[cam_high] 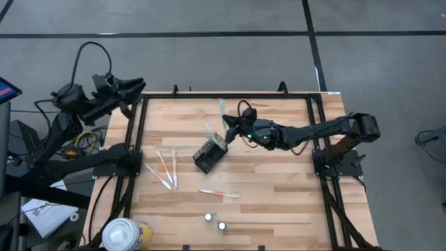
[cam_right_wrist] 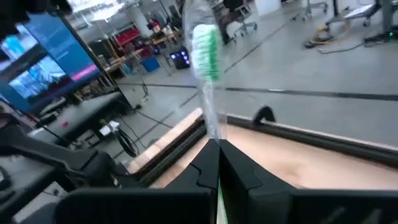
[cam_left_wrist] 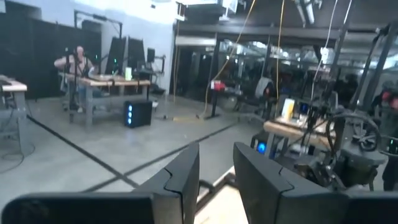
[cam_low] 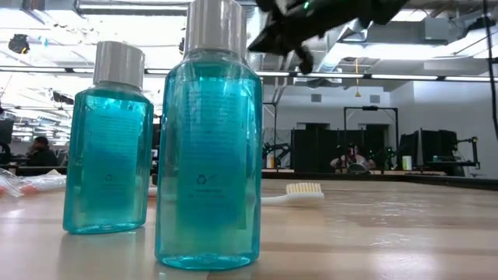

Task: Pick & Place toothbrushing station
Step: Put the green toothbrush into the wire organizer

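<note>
The black wire-mesh holder point(cam_high: 208, 156) stands mid-table, with a white toothbrush point(cam_high: 210, 131) sticking out of it. My right gripper point(cam_high: 230, 125) is just to the far right of the holder, above the table, shut on a green-bristled toothbrush point(cam_right_wrist: 206, 56) in clear wrap. That toothbrush also shows in the high view point(cam_high: 223, 109). Three toothbrushes point(cam_high: 164, 171) lie to the left of the holder and one point(cam_high: 219, 194) lies nearer. My left gripper point(cam_high: 136, 86) is open at the far left corner, off the table. My right gripper pinches the toothbrush's handle point(cam_right_wrist: 213, 134) between its two shut fingers. The brush runs on past the fingertips, with its green head point(cam_right_wrist: 205, 46) at the free end. It is lifted clear of the table.
Two blue mouthwash bottles point(cam_high: 208, 217) point(cam_high: 221, 226) stand near the front edge and fill the low view point(cam_low: 208, 140). A white-and-yellow round container point(cam_high: 125, 233) is at the front left corner. Black frame rails point(cam_high: 136, 139) edge the table.
</note>
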Controlling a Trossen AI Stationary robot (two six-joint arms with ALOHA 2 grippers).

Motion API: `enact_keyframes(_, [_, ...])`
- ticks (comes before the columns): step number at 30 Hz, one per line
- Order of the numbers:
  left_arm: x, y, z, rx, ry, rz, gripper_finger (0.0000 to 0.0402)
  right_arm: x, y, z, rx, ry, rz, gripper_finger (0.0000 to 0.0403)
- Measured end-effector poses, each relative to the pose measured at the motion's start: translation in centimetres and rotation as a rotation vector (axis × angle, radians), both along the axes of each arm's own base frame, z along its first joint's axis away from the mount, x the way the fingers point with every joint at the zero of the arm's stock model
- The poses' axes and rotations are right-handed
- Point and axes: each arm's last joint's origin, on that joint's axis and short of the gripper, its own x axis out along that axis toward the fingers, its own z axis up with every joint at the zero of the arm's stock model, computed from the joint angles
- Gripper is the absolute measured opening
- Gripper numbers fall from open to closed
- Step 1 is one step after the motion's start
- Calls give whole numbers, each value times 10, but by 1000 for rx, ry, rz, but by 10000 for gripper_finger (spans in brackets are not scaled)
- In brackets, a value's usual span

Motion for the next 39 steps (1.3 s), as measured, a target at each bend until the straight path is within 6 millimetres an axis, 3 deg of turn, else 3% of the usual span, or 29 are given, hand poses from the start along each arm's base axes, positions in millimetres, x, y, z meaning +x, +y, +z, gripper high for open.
enact_keyframes(5, [11,7,-4,-8,52,-14,95,22,-5,-33,45,-54,14,0])
enact_keyframes(10, [20,12,-7,-24,84,-33,95,33,-7,-48,66,-69,9,0])
enact_keyframes(30, [30,18,-9,-11,126,-50,95,31,-32,-59,5,123,-4,0])
enact_keyframes(39, [30,18,-8,-6,119,-50,95,18,-52,-34,-64,125,-9,0])
